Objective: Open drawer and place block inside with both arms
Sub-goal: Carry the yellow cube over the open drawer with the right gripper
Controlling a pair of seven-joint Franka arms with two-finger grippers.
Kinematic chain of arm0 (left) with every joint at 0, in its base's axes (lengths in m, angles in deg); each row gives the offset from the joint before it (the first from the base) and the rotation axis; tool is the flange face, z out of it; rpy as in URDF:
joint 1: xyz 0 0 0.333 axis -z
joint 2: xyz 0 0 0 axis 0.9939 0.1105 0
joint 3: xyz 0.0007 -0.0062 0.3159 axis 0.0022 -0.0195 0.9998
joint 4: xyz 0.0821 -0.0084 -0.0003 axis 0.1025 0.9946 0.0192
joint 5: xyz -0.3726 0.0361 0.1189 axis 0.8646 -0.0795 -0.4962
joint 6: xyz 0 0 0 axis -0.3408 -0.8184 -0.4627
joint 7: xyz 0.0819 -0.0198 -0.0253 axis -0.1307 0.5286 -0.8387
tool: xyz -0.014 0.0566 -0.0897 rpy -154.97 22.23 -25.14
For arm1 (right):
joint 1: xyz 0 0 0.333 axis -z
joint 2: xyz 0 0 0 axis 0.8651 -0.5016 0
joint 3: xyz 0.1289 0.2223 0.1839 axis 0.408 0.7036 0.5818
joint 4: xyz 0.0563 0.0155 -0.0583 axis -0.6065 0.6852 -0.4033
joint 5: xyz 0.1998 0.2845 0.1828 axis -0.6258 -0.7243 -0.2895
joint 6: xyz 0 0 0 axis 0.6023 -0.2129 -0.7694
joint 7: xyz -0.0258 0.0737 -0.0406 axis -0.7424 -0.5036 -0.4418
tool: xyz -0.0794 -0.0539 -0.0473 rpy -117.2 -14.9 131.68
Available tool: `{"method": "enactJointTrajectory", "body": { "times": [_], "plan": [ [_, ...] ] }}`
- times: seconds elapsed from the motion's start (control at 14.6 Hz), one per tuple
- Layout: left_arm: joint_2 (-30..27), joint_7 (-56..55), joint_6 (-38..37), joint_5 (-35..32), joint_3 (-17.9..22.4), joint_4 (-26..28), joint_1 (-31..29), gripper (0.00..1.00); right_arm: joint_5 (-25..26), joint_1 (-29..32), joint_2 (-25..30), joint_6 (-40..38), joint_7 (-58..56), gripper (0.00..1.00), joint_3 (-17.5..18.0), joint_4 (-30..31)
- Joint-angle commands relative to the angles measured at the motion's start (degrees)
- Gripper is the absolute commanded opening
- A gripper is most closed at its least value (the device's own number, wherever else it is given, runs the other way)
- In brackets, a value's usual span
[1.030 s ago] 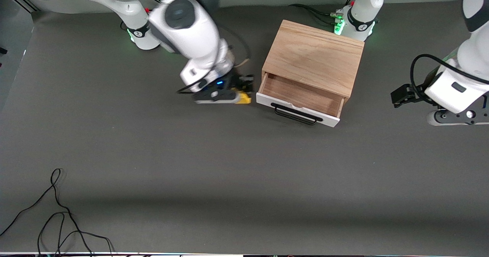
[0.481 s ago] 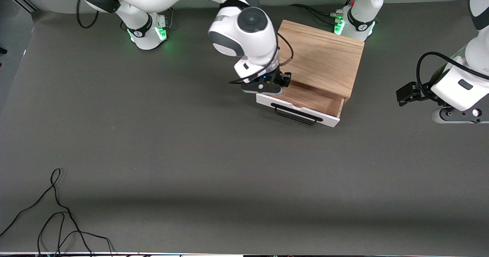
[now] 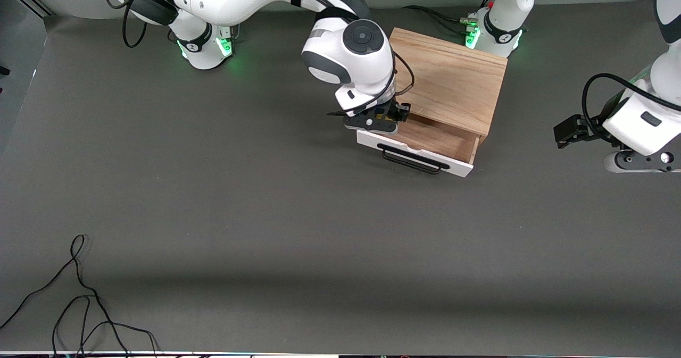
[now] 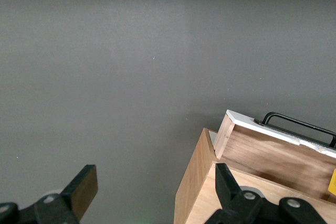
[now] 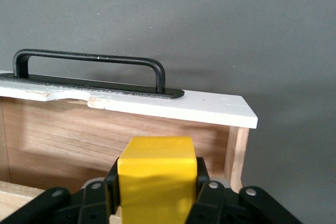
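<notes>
Front view first: drawer (image 3: 420, 142) stands pulled out of the oak box (image 3: 447, 78), its white front and black handle (image 3: 412, 158) toward the camera, so the opening step looks done; the right gripper (image 3: 384, 117) hangs over the drawer's end toward the right arm's side, and a sliver of yellow between its fingers is all that shows of the block here; the left gripper (image 3: 565, 132) waits in the air off the left arm's end of the table, well apart from the box.

Left wrist view: the left gripper's 2 fingers (image 4: 84, 184) stand wide apart with nothing between them; past them lie the bare grey table (image 4: 131, 66) and a corner of the box with the drawer front.

Right wrist view: the right gripper is clamped on the block (image 5: 156, 174), a yellow cube pinched on 2 opposite faces; just past the fingertips (image 5: 111, 179) is the drawer's wood interior, then the white front and handle, so the block is above the cavity and not yet resting in it.

What is left, by my reading: lower, release, withdraw; shutting the drawer is not asked for.

No brand, label or writing can be read in any view.
</notes>
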Motion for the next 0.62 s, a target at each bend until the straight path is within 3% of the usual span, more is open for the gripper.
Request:
{"method": "enactJointTrajectory", "body": {
  "times": [0.0,0.55],
  "plan": [
    [-2.05,1.21,0.82,-0.13,0.08,2.17,-0.36,1.00,1.79,-1.17,-1.51,-0.79,2.08,0.12,-1.16,-2.20],
    [-2.05,1.21,0.91,-0.13,0.07,2.17,-0.36,1.00,3.99,-1.87,-3.36,-0.35,2.25,0.22,-1.60,-2.47]
  ]
}}
